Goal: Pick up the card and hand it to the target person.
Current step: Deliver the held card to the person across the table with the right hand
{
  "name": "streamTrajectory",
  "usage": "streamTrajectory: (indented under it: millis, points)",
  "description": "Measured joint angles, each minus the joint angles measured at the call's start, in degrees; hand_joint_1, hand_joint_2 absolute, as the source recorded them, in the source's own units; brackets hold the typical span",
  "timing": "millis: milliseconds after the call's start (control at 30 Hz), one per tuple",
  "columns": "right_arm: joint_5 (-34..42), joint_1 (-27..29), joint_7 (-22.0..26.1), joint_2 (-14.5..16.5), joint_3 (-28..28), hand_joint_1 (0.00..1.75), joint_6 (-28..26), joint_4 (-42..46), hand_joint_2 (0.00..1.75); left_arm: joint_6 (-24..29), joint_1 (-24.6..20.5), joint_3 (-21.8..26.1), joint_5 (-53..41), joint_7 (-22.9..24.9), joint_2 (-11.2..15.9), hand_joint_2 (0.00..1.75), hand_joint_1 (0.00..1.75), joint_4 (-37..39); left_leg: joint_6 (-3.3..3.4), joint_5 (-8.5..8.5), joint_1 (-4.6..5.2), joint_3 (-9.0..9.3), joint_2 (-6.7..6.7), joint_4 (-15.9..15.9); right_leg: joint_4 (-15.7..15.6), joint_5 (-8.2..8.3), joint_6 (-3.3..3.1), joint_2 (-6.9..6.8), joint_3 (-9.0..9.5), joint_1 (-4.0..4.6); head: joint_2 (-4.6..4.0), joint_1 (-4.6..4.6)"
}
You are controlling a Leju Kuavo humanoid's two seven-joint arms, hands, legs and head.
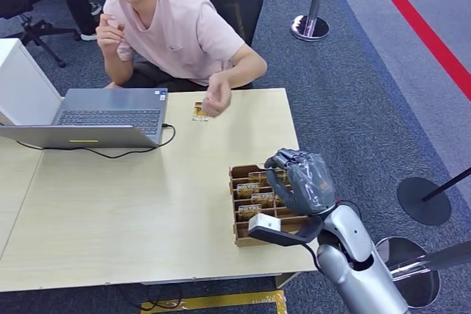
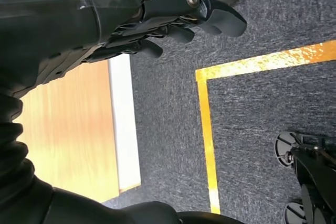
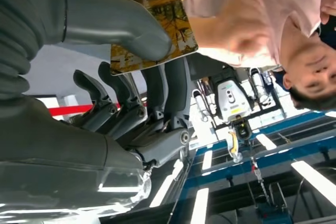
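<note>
My right hand (image 1: 302,182) hovers over the brown card box (image 1: 238,239) at the table's right front. In the right wrist view its thumb (image 3: 118,22) presses a yellow-brown patterned card (image 3: 174,17) against the fingers, so the card is held. Several more cards (image 1: 250,190) stand in the box's slots. The person in a pink shirt (image 1: 177,27) sits across the table, one hand (image 1: 218,97) stretched over another card (image 1: 198,112) lying on the tabletop. My left hand (image 2: 166,19) hangs beside the table edge over the carpet, fingers stretched out, holding nothing.
An open grey laptop (image 1: 105,117) with a black cable sits at the table's far left, beside a white box (image 1: 22,86). The wooden table (image 1: 139,196) is bare in the middle. Stanchion bases (image 1: 309,27) stand on the carpet to the right. Yellow floor tape (image 2: 206,129) runs below.
</note>
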State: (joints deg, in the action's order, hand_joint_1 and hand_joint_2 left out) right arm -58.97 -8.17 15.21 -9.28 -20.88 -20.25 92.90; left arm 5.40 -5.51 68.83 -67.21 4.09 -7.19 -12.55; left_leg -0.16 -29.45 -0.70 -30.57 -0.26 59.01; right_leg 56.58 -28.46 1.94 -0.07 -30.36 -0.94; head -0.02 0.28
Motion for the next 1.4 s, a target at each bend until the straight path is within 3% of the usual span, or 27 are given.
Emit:
streamTrajectory:
  millis: [133, 333, 633, 767, 967, 1100, 1400]
  points:
    - [0.2, -6.8, 0.3, 2.4, -3.2, 1.54, -4.3, -9.8, 1.75, -0.1, -0.2, -0.1, -0.4, 0.0, 0.0, 1.75, 0.00, 0.0, 0.00, 0.03, 0.00, 0.03, 0.01, 0.0, 0.0, 0.01, 0.00, 0.02, 0.01, 0.00, 0.02, -0.01]
    - [1.5, -16.4, -0.8, 7.2, -5.7, 1.54, -5.8, -23.1, 1.75, -0.3, -0.3, -0.5, -0.9, 0.2, 0.0, 1.75, 0.00, 0.0, -0.01, 0.07, -0.01, 0.03, -0.01, 0.0, 0.0, 0.03, 0.00, -0.01, 0.00, 0.01, 0.01, -0.01]
    - [1.5, -24.3, -1.7, 12.0, -5.9, 1.54, -7.6, -38.3, 1.75, -0.9, -0.4, -0.6, -1.4, 1.4, 0.1, 1.75, 0.00, 0.0, 0.01, 0.08, -0.01, 0.00, -0.02, 0.0, 0.0, 0.03, 0.01, -0.02, 0.00, 0.01, 0.00, -0.01]
    - [1.3, -26.1, -1.7, 13.3, -5.9, 0.00, -7.9, -42.4, 1.75, -1.4, -0.5, -0.6, -1.6, 1.2, 0.1, 1.75, 0.00, 0.0, 0.00, 0.08, -0.01, 0.01, -0.02, 0.0, 0.0, 0.03, 0.01, -0.01, 0.00, 0.01, 0.01, -0.01]
    - [2.3, -28.4, -1.2, 14.8, -5.9, 0.00, -8.6, -47.4, 1.75, -1.7, -0.8, -0.7, -1.6, 1.0, 0.1, 1.75, 0.00, 0.0, 0.00, 0.08, -0.01, 0.01, -0.02, 0.0, 0.0, 0.03, 0.01, -0.02, 0.00, 0.01, 0.00, 0.00]
    - [3.7, -29.5, -0.9, 15.3, -5.8, 0.00, -9.1, -49.7, 1.75, -1.6, -1.0, -0.7, -1.3, 1.5, 0.1, 0.00, 0.00, 0.0, 0.00, 0.08, -0.01, 0.01, -0.02, 0.0, 0.0, 0.03, 0.01, -0.02, 0.00, 0.01, 0.00, 0.00]
    - [13.4, -32.1, 2.1, 15.1, -2.6, 0.00, -7.5, -51.3, 1.75, -0.9, -0.9, -0.6, 0.2, 1.4, 0.1, 0.00, 0.00, 0.0, 0.01, 0.08, 0.00, 0.01, -0.02, 0.0, 0.0, 0.03, 0.01, -0.02, 0.00, 0.00, 0.00, -0.01]
